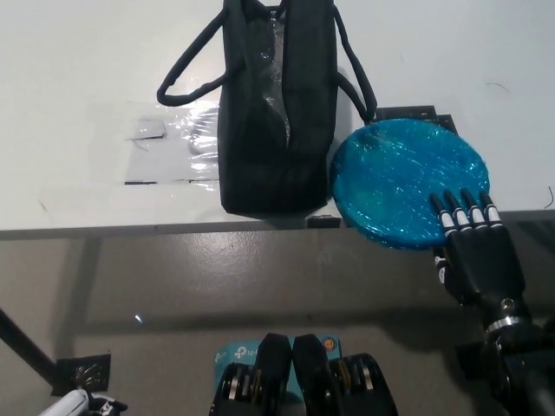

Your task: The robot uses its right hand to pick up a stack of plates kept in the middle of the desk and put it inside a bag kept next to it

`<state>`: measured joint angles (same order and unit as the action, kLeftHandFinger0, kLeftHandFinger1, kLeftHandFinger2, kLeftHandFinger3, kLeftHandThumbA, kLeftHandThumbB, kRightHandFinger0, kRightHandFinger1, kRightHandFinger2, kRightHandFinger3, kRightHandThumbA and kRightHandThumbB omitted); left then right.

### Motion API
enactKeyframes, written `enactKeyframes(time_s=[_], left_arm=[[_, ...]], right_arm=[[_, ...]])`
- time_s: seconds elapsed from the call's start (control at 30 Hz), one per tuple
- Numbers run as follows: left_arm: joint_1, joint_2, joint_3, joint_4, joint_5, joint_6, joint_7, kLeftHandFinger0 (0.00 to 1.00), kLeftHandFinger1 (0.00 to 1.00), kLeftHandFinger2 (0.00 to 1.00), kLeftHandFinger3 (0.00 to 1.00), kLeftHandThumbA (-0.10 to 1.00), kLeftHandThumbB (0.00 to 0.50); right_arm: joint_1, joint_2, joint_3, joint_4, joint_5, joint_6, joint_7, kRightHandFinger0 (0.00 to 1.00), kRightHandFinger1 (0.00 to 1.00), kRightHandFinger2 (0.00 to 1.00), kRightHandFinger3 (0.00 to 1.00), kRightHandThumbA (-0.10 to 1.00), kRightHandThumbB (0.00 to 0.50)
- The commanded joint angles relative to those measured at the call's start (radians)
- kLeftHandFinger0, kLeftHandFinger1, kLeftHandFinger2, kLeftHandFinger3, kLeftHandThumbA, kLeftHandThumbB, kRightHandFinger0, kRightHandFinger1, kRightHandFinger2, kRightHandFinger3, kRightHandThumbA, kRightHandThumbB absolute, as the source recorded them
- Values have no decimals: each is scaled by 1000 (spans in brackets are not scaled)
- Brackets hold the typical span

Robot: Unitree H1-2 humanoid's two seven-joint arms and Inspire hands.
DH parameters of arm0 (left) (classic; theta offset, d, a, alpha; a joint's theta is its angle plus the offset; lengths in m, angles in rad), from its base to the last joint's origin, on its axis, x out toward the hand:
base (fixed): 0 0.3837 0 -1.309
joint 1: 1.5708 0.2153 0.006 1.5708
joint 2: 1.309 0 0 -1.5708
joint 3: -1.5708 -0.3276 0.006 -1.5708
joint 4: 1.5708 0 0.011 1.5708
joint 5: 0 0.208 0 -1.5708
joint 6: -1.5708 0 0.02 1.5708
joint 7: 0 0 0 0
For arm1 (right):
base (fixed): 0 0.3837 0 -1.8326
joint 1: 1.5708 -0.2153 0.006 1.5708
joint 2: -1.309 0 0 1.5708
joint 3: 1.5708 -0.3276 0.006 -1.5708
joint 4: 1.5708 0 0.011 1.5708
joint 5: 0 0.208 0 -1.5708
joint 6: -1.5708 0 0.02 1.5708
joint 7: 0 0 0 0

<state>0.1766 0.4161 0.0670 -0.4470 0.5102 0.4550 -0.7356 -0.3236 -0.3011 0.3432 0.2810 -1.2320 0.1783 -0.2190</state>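
The stack of blue plates (397,178), wrapped in clear film, lies on the white desk (78,78) just right of the black bag and juts over the desk's front edge. My black right hand (473,247) clasps the stack's near right rim, with its fingers (464,211) flat on top and the thumb tucked against the underside. The black bag (276,113) stands upright with its mouth gaping and its handles spread to both sides. Only a white sliver of my left hand (80,404) shows at the bottom left corner.
A patch of clear tape or film (173,143) is stuck to the desk left of the bag. A black plate-like fixture (416,114) lies under the far side of the plates. Below the desk edge is grey floor (217,277).
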Motion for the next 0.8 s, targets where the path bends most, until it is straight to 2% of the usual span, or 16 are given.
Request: enactKeyframes(time_s=[0.0, 0.1, 0.13, 0.23, 0.27, 0.3, 0.33, 0.4, 0.43, 0.47, 0.5, 0.53, 0.6, 0.63, 0.7, 0.77], left_arm=[[6, 16, -2, -23, -20, 15, 39, 779, 765, 810, 859, -100, 0], [-17, 26, -15, -21, -15, 15, 49, 761, 774, 833, 897, -100, 0], [-17, 29, -16, -21, -16, -2, 54, 746, 762, 816, 873, -100, 0], [-17, 29, -17, -21, -16, -2, 55, 740, 759, 812, 866, -100, 0], [-32, 35, -11, -16, -22, 1, 52, 757, 765, 805, 859, -100, 0], [-34, 34, -9, -15, -25, 2, 53, 759, 765, 803, 859, -100, 0], [-34, 35, -10, -16, -26, 4, 51, 761, 765, 801, 858, -100, 0], [-36, 36, -11, -16, -27, 7, 48, 764, 766, 802, 857, -100, 0], [-36, 36, -11, -16, -27, 7, 48, 765, 766, 802, 856, -100, 0], [-35, 36, -11, -25, -21, 14, 44, 772, 773, 811, 868, -100, 0], [-36, 33, -9, -21, -23, 15, 47, 770, 765, 800, 866, -100, 0], [-37, 29, -7, -18, -25, 15, 50, 769, 762, 797, 865, -100, 0], [-37, 29, -7, -18, -25, 15, 50, 768, 761, 796, 864, -100, 0], [-37, 29, -7, -18, -25, 15, 50, 768, 761, 795, 864, -100, 0], [-41, 45, -7, -14, -22, 15, 44, 758, 753, 791, 849, -100, 0], [-40, 48, -9, -13, -22, 1, 48, 745, 744, 791, 844, -100, 0]], right_arm=[[-74, -21, 31, 64, -33, -94, -428, 1000, 1000, 1000, 1000, 324, 463], [-128, -47, 60, 76, 2, -238, -515, 1000, 1000, 1000, 1000, 250, 411], [-137, -58, 67, 60, 9, -271, -519, 1000, 1000, 1000, 1000, 314, 331], [-139, -59, 70, 65, 11, -273, -528, 1000, 1000, 1000, 1000, 316, 338], [-149, -100, 90, 22, 38, -361, -462, 67, 127, 342, 1000, -83, 225], [-152, -108, 96, 17, 37, -372, -458, 3, 5, 143, 1000, -99, 178], [-153, -117, 103, 12, 32, -381, -466, 0, 0, 11, 1000, -100, 206], [-156, -132, 115, 6, 25, -396, -479, 0, 0, 0, 811, -100, 167], [-157, -133, 118, 7, 26, -396, -482, 0, 0, 0, 780, -100, 163], [-161, -143, 127, 17, 13, -408, -531, 0, 0, 17, 269, -100, 200], [-162, -149, 130, 26, 13, -425, -561, 0, 0, 2, 9, -100, 126], [-165, -151, 133, 29, 14, -433, -575, 0, 0, 70, 35, -100, 150], [-166, -152, 135, 31, 14, -435, -579, 0, 0, 158, 118, -100, 337], [-167, -153, 136, 33, 15, -436, -582, 0, 0, 169, 146, -100, 388], [-156, -152, 135, 18, 35, -448, -557, 0, 0, 70, 115, -100, 496], [-153, -155, 132, 9, 50, -459, -533, 0, 0, 81, 160, -100, 500]])
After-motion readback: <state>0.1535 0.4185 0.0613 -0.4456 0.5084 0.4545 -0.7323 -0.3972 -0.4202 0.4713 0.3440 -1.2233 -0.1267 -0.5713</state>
